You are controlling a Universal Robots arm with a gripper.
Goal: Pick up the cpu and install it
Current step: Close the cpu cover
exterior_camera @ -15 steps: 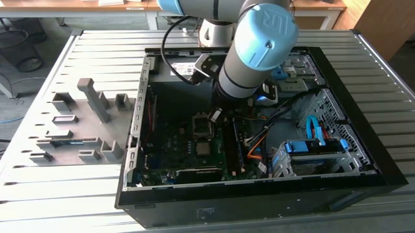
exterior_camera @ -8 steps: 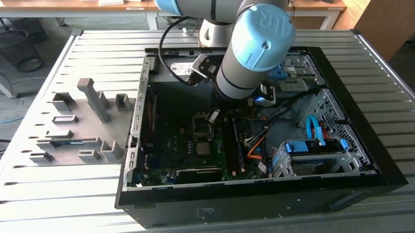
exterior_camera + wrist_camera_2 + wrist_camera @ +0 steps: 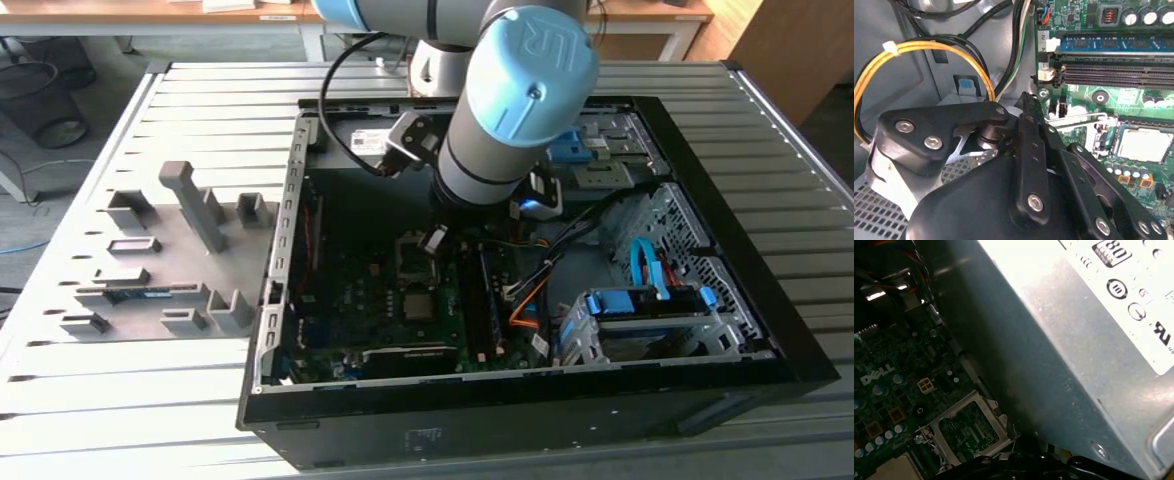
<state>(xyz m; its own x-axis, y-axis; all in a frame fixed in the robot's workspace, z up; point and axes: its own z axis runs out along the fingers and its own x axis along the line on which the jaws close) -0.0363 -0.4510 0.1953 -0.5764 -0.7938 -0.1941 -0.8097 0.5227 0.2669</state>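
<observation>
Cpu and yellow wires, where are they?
cpu (image 3: 1145, 145), second wrist view, middle of its silver top.
yellow wires (image 3: 934, 46), second wrist view, top of the loop.

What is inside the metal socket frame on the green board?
The cpu, a dull silver square, lies flat inside the socket frame. Whatever is beneath it is covered.

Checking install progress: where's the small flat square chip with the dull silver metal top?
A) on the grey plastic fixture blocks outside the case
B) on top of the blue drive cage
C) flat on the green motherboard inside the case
C: in the second wrist view the small flat square silver-topped cpu lies flat on the green motherboard, not on anything outside the case.
</observation>
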